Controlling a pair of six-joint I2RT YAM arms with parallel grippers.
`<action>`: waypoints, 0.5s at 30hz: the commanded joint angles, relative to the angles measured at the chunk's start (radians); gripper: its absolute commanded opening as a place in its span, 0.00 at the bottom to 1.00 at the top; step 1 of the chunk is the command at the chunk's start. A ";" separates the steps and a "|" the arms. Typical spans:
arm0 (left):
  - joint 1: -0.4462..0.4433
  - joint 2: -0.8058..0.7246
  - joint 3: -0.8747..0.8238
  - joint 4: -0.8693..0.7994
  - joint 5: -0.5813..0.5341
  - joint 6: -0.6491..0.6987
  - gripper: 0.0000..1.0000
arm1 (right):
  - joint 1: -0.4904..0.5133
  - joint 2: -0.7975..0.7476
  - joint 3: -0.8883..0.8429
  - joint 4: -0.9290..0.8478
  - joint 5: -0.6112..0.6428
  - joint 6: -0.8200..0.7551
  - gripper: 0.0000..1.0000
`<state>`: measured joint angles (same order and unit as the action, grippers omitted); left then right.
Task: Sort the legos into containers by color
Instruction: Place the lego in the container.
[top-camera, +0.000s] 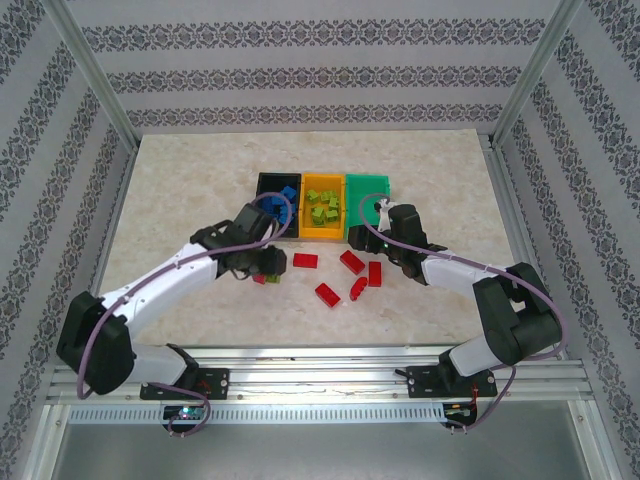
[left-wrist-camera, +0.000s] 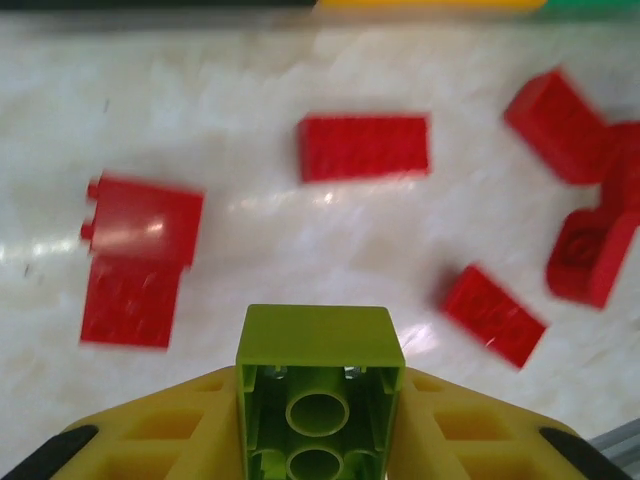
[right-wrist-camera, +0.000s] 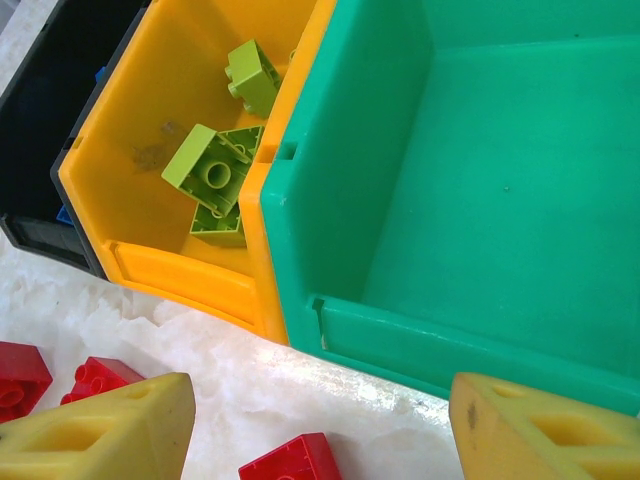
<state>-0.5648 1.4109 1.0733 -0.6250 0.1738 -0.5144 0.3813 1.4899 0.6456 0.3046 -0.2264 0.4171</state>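
the left gripper (left-wrist-camera: 320, 430) is pinching a lime green brick (left-wrist-camera: 320, 345) between its yellow fingers (left-wrist-camera: 170, 425), held clear above the pale table (top-camera: 180, 200) with loose red bricks (left-wrist-camera: 363, 147) scattered below and ahead of it. we judge it is held up like this so it can travel over the red pieces to the orange-yellow bin (right-wrist-camera: 180, 275), where other lime bricks (right-wrist-camera: 215, 175) already lie. the held brick shows its hollow underside to the wrist camera, two round tubes in view, so its studs point away from the lens, out of sight. the tubes line up along the run of the fingers, so we take its long axis to lie that way, with the fingers pressing on its two long side walls, though its lower end is cut off by the frame. the three bins stand touching in a row at the far side of the pile: the black bin (top-camera: 270, 183) holds blue bricks (top-camera: 282, 203), and the green bin (right-wrist-camera: 400, 340) is bare inside, so we judge the reds belong there. the right gripper (right-wrist-camera: 325, 430) hangs with fingers spread and nothing between them, just in front of the green bin's near wall, red bricks right below it, well placed, we think, to pick one.
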 joint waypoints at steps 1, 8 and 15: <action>0.020 0.120 0.136 0.089 0.010 0.034 0.37 | -0.010 0.012 0.005 0.028 -0.013 0.009 0.68; 0.049 0.460 0.585 -0.024 0.052 0.127 0.40 | -0.019 0.000 -0.003 0.027 -0.009 0.011 0.68; 0.057 0.734 0.985 -0.213 0.013 0.192 0.49 | -0.032 -0.003 -0.008 0.033 -0.017 0.017 0.68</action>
<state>-0.5213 2.0811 1.9541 -0.6960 0.2050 -0.3794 0.3569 1.4914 0.6456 0.3069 -0.2268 0.4206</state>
